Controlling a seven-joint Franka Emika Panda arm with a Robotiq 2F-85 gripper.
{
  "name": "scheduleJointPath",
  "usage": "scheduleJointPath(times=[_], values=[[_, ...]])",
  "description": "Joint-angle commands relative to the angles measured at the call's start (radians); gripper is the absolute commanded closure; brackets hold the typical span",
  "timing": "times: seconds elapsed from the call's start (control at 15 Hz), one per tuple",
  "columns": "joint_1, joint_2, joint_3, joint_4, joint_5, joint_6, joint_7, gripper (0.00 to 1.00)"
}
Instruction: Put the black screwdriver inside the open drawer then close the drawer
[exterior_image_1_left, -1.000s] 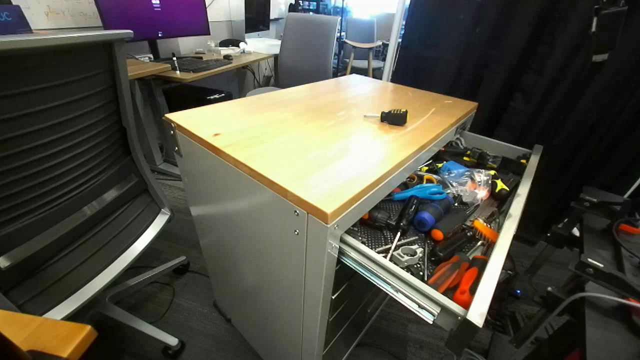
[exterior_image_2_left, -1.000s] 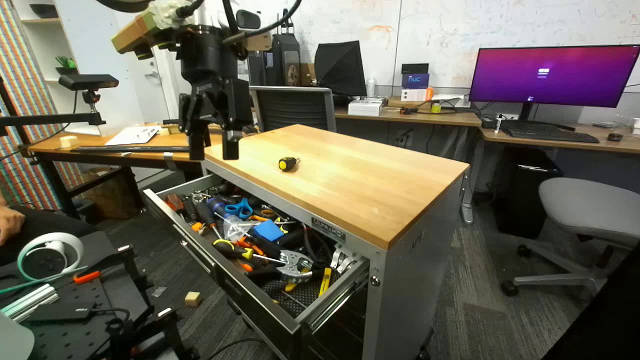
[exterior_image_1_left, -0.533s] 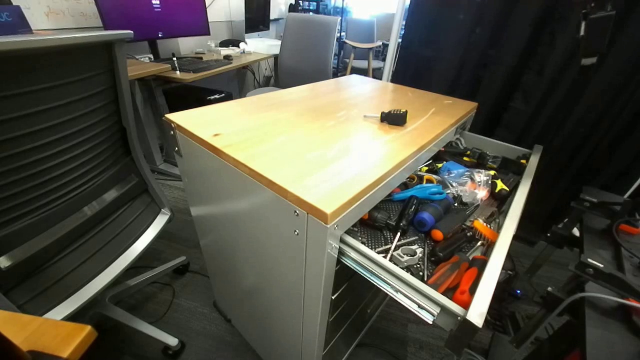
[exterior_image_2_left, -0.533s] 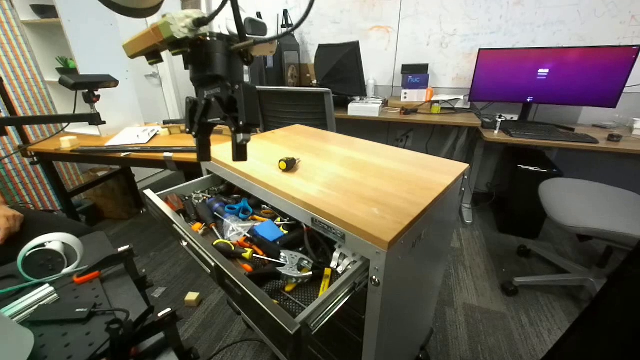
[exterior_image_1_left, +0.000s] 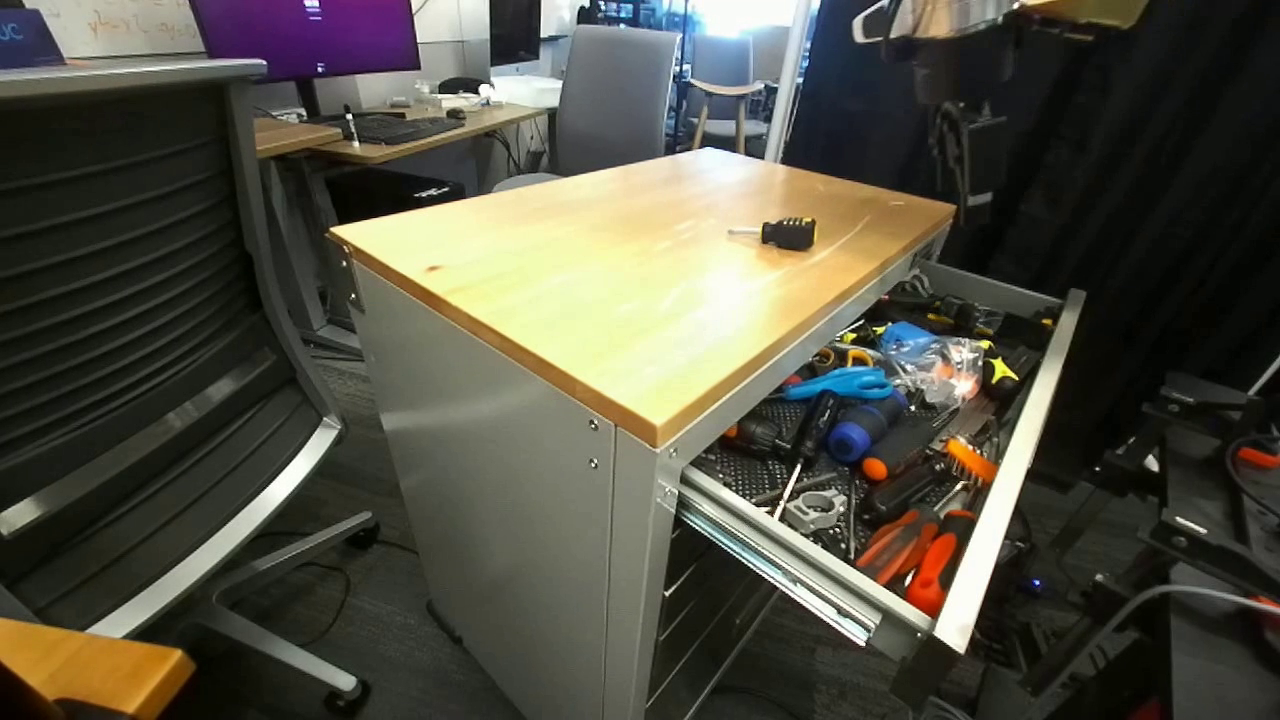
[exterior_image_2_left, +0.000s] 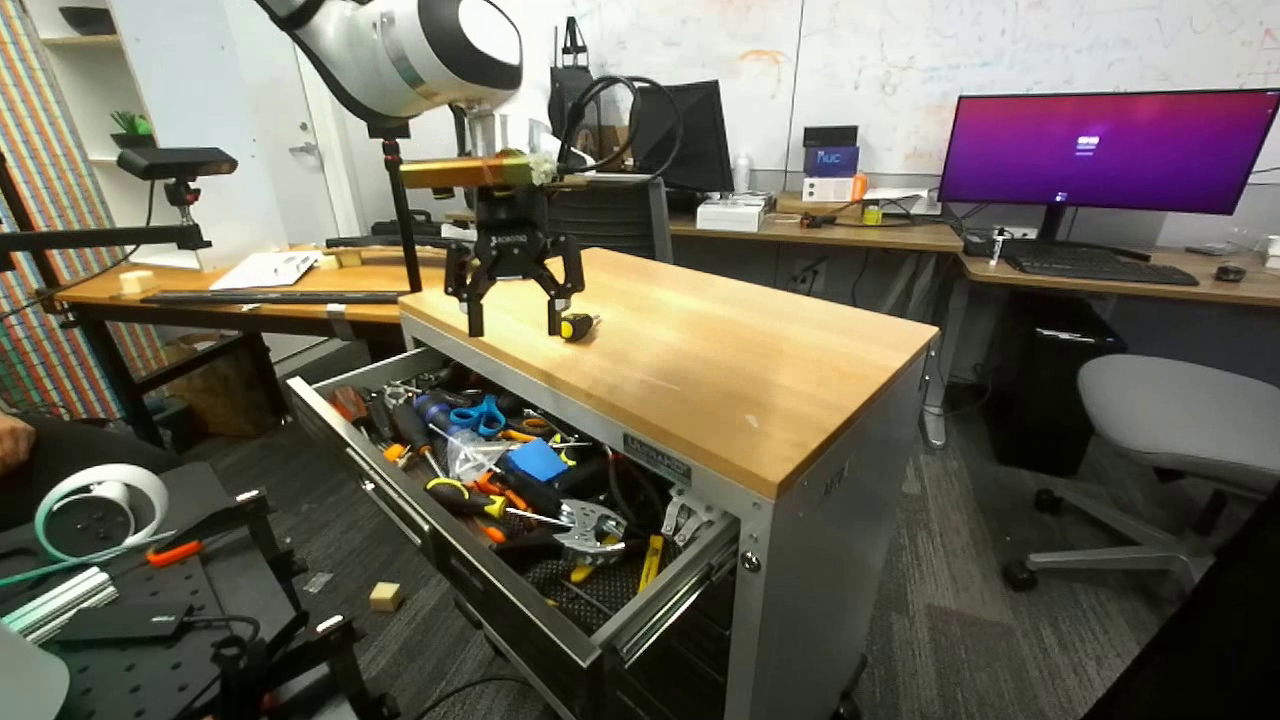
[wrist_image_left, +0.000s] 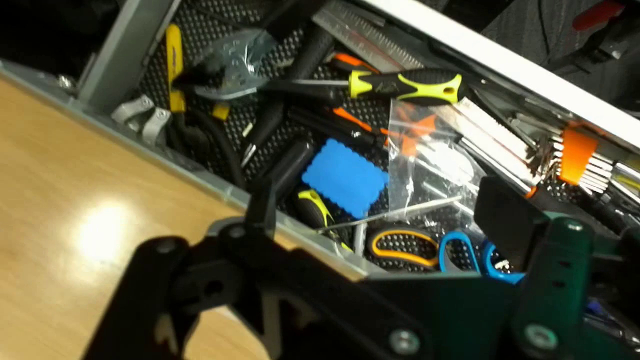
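The black screwdriver (exterior_image_1_left: 790, 234), stubby with yellow marks, lies on the wooden top. It also shows in an exterior view (exterior_image_2_left: 576, 328) with its yellow end facing out. It is not in the wrist view. The drawer (exterior_image_1_left: 1015, 470) is pulled out and full of tools; its front also shows in an exterior view (exterior_image_2_left: 500, 590) and in the wrist view (wrist_image_left: 500, 55). My gripper (exterior_image_2_left: 515, 322) is open and empty. One fingertip appears just beside the screwdriver there, but in an exterior view the gripper (exterior_image_1_left: 975, 205) is well apart from it. The wrist view shows the open fingers (wrist_image_left: 380, 215) above the drawer's inner edge.
The wooden top (exterior_image_1_left: 560, 270) sits on a grey cabinet (exterior_image_1_left: 500, 480). Blue scissors (exterior_image_1_left: 840, 384), a blue pad (exterior_image_2_left: 537, 460) and a yellow-black screwdriver (wrist_image_left: 405, 86) lie in the drawer. A black chair (exterior_image_1_left: 130, 300) stands beside the cabinet.
My arm has swung down and turned. The gripper has moved right towards the screwdriver in an exterior view and entered at the upper right in an exterior view. Screwdriver and drawer have not moved.
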Motion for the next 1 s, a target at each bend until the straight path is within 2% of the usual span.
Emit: scheduleJointPath(times=[0.0,0.27,0.53,0.93], values=[[0.009,0.212,0.021,0.226,0.016,0.022,-0.061,0.00],[0.023,0.310,0.012,0.353,-0.030,0.007,-0.035,0.00],[0.008,0.378,0.029,0.435,0.024,-0.008,-0.079,0.00],[0.021,0.422,0.037,0.502,0.054,-0.038,-0.061,0.00]])
